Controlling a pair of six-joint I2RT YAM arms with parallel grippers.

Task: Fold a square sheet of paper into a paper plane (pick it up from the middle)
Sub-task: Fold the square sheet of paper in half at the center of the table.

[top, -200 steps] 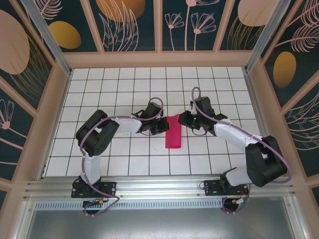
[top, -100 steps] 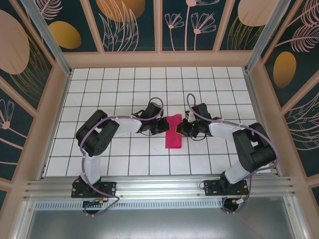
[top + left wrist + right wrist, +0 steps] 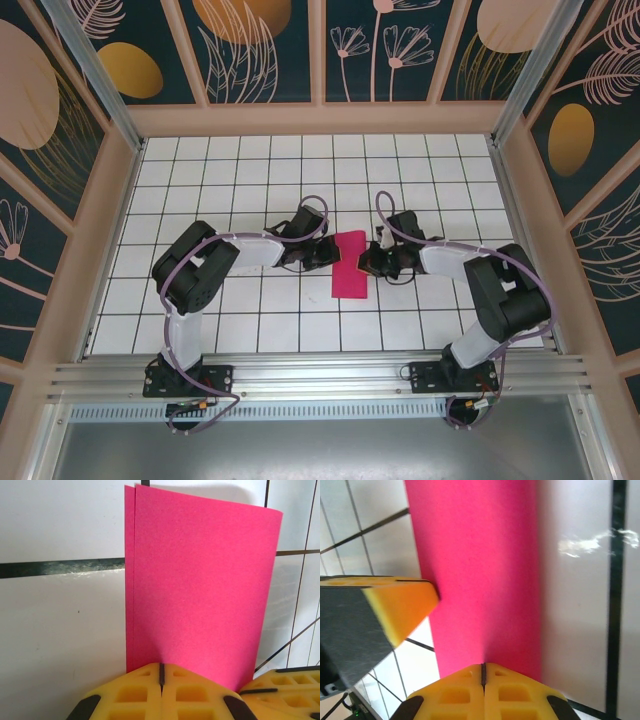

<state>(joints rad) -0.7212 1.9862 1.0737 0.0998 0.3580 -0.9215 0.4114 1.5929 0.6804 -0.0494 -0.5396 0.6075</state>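
The square sheet of paper (image 3: 350, 265) is magenta-pink and lies folded in half, a long flat rectangle on the white tiled floor. The paper plane's pointed shape is not to be seen. My left gripper (image 3: 328, 255) is shut, its yellow tips at the paper's left long edge. My right gripper (image 3: 368, 262) is shut at the right long edge, opposite. In the left wrist view the folded paper (image 3: 200, 580) runs away from the shut tips (image 3: 161, 672), two layers showing at its left edge. In the right wrist view the paper (image 3: 480, 570) does likewise from the tips (image 3: 483, 672).
The tiled floor (image 3: 250, 310) is boxed in by wooden walls (image 3: 320, 118) at the back and both sides. The other arm's yellow finger (image 3: 400, 605) juts in close over the paper's far edge. A yellow finger (image 3: 285, 680) sits at the lower right.
The paper's far end, raised a second ago, now lies flat. The right gripper moved left and down to the paper's edge and closed. The left arm stayed put.
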